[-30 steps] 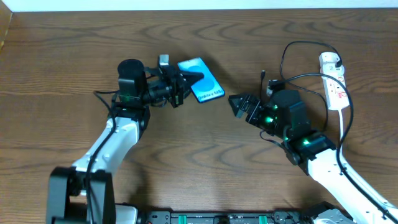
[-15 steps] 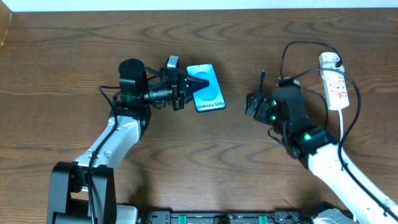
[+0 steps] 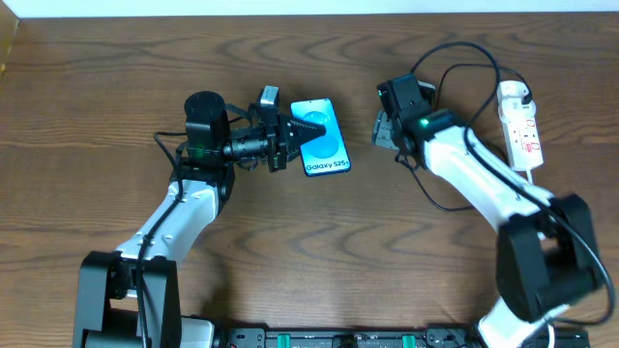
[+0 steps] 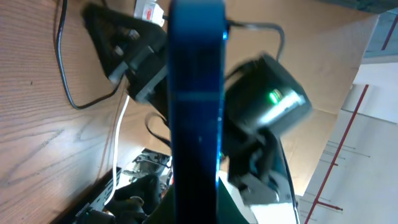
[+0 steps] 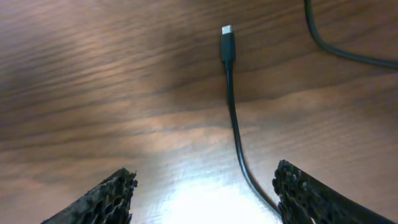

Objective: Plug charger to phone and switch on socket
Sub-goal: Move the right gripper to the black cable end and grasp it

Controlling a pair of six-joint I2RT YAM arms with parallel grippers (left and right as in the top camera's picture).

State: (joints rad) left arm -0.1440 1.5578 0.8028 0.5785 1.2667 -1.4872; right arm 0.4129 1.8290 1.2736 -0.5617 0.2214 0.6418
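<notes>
The phone (image 3: 324, 140), with a cyan-blue screen, is held by its left edge in my shut left gripper (image 3: 288, 137) just above the table. In the left wrist view the phone (image 4: 196, 106) shows edge-on between the jaws (image 4: 196, 211). The charger, a thin black cable (image 3: 455, 44), loops at the back right. Its connector tip (image 5: 227, 32) lies flat on the wood in the right wrist view, ahead of my open, empty right gripper (image 5: 205, 199); the cable runs back between the fingers, close to the right one. In the overhead view the right gripper (image 3: 385, 128) hovers right of the phone. The socket (image 3: 519, 126), a white power strip, lies at the far right.
The black cable also curves under the right arm (image 3: 437, 205). The strip's white cord end (image 3: 513, 94) sits at the back right. The table's back edge (image 3: 309, 12) runs along a white wall.
My right arm has swung from mid-table up and back, its gripper now over the cable's connector end. The left gripper turned the phone squarer earlier and has since held still.
</notes>
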